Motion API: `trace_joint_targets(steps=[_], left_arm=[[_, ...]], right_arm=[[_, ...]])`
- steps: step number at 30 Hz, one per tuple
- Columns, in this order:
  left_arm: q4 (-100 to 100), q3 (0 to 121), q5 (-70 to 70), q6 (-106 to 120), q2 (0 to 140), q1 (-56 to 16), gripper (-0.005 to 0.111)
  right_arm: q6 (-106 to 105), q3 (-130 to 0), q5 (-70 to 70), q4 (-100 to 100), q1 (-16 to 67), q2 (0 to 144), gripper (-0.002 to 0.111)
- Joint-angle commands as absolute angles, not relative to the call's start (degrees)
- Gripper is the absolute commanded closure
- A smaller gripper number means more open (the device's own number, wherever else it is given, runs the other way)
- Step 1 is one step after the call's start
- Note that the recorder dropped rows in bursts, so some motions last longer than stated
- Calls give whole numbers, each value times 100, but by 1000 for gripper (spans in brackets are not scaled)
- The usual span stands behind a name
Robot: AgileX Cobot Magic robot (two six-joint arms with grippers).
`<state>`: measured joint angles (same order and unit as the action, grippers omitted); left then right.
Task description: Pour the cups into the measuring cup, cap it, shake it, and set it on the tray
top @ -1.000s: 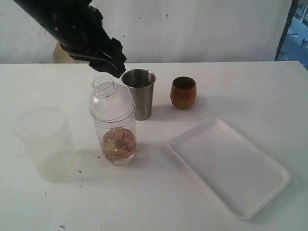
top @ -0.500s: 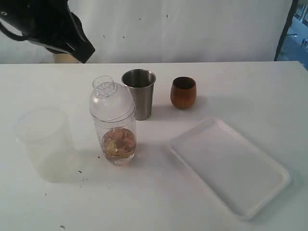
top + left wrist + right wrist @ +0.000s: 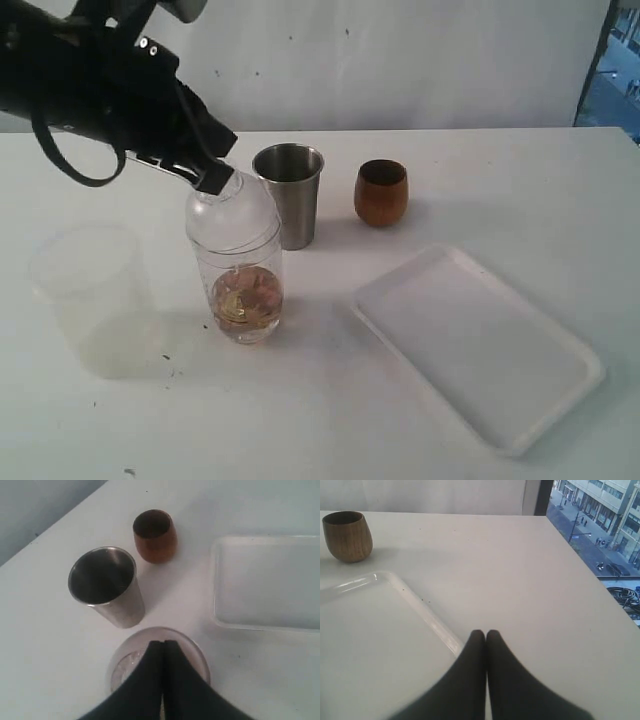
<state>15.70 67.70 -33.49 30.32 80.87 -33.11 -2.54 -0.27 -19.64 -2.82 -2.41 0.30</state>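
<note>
Your left arm (image 3: 100,85) is a bulky matte-black housing. It has a few small pale dots (image 3: 148,44) on its upper face, a dark grey piece (image 3: 185,8) at its top, and a thin black cable (image 3: 60,170) looping beneath. On the left gripper (image 3: 163,643) the fingers (image 3: 145,682) are smooth, black and taper to rounded tips. On the right gripper (image 3: 486,632) the fingers (image 3: 465,680) look identical.

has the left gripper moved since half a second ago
Yes. The left gripper has dropped down and right, from well left of the steel tumbler to the top of the cap beside it.
</note>
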Motion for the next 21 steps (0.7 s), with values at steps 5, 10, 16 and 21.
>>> trace_joint_targets(steps=[5, 10, 16, 21], left_arm=[[1536, 6871, -3548, 3178, 8580, -3331, 107], [1536, 6882, -3481, 3178, 8601, -3331, 107], [1377, 6882, -3612, 3178, 8528, -3331, 107], [1377, 6882, -3611, 3178, 8354, -3331, 107]], right_arm=[[-214, 0, -1946, -281, -284, 0, 108], [-214, 0, -1946, -281, -284, 0, 108], [-214, 0, -1946, -281, -284, 0, 108], [-214, 0, -1946, -281, -284, 0, 108]])
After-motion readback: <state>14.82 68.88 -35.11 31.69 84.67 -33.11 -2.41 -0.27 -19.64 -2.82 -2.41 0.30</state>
